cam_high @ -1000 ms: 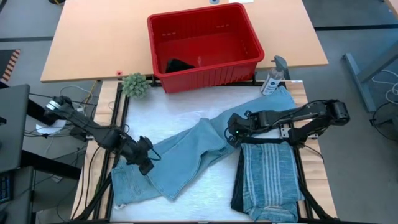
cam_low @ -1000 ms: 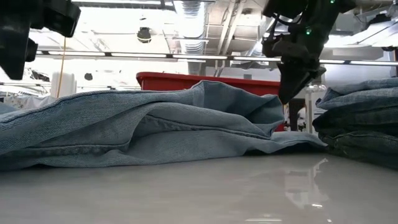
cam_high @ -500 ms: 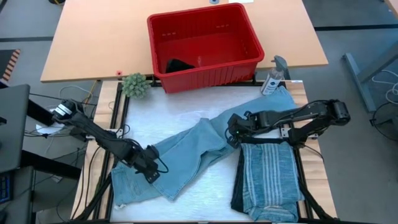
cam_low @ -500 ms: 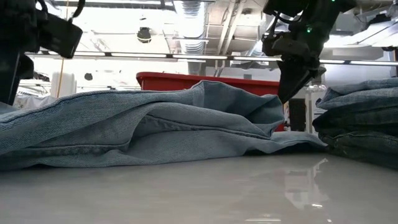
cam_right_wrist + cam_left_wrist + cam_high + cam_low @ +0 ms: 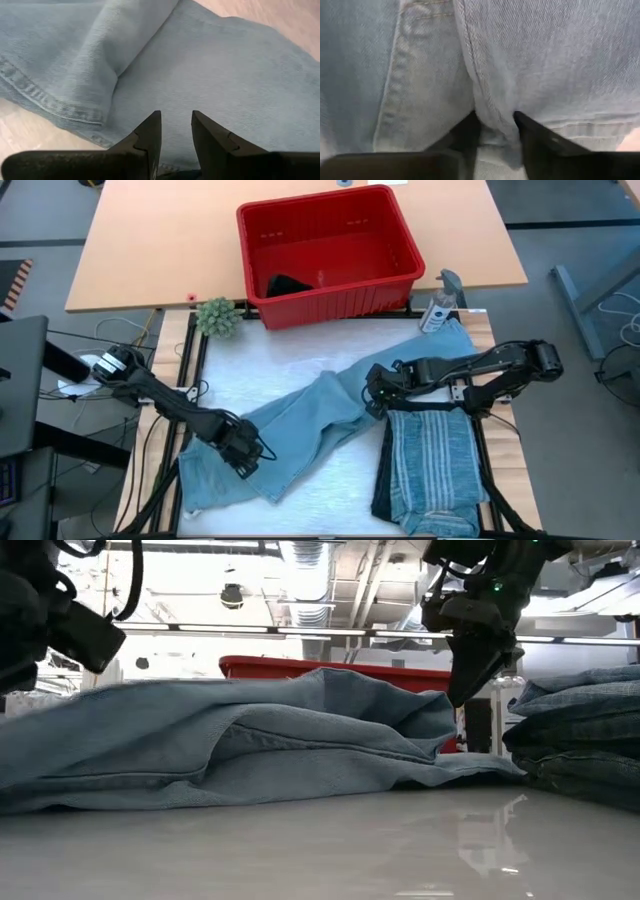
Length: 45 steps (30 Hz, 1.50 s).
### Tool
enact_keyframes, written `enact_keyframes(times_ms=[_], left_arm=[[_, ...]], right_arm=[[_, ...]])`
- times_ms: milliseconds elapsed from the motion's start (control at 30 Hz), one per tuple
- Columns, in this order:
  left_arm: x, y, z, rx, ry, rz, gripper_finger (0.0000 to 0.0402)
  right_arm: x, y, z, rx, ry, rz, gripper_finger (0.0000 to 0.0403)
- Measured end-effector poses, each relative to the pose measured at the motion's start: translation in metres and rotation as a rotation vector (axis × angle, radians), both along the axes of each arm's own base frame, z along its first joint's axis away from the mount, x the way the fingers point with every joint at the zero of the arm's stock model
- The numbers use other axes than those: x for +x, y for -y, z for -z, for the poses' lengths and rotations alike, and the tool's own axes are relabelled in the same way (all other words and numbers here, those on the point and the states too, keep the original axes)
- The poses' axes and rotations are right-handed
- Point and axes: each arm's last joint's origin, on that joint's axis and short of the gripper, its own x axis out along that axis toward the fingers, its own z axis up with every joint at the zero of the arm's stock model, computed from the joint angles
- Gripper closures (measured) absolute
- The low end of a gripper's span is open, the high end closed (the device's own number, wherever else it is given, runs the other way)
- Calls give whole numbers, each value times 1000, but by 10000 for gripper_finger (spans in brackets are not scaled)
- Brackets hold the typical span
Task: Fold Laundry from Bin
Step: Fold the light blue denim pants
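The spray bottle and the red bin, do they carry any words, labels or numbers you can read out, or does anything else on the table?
None can be read.
Spray bottle: any label is too small to read.
Red bin: plain ribbed walls, no writing shows.
Jeans and folded striped shirt: no tag or print shows.

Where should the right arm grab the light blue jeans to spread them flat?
Judging by how they lie, take the folded-over part of the jeans just left of the right gripper, coming from above. That part lies bunched up at the middle of the mat, while the left gripper already pinches a fold at the waist end.
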Motion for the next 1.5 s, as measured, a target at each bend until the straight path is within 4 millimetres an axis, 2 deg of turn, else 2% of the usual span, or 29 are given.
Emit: enact_keyframes(times_ms=[67,133,300,567,667,933,1033,1233,1400,1500], left_arm=[[0,-1,-1,-36,-19,-14,353],[1,-2,-5,-78,-31,-30,386],[6,-10,-36,-95,-16,-67,389],[3,-31,-83,56,-87,13,390],[0,-36,-82,104,-102,64,390],[-8,-47,-58,125,-188,131,391],[-7,-47,-58,117,-175,159,389],[6,-41,-64,68,-42,195,370],[10,-40,-65,62,0,217,342],[10,-40,-65,58,-2,219,319]], right_arm=[[0,0,0,0,0,-1,269],[0,-1,0,-3,0,-10,271],[2,-2,-1,-9,19,-26,279],[5,-2,-3,-14,53,-36,282],[5,-2,-3,-13,56,-36,282],[7,-2,-3,-18,66,-46,282],[10,-3,-5,-13,104,-89,282],[23,-3,-14,-31,262,-113,282],[36,-3,-24,-50,426,-129,282],[44,-2,-20,-56,445,-117,282]])
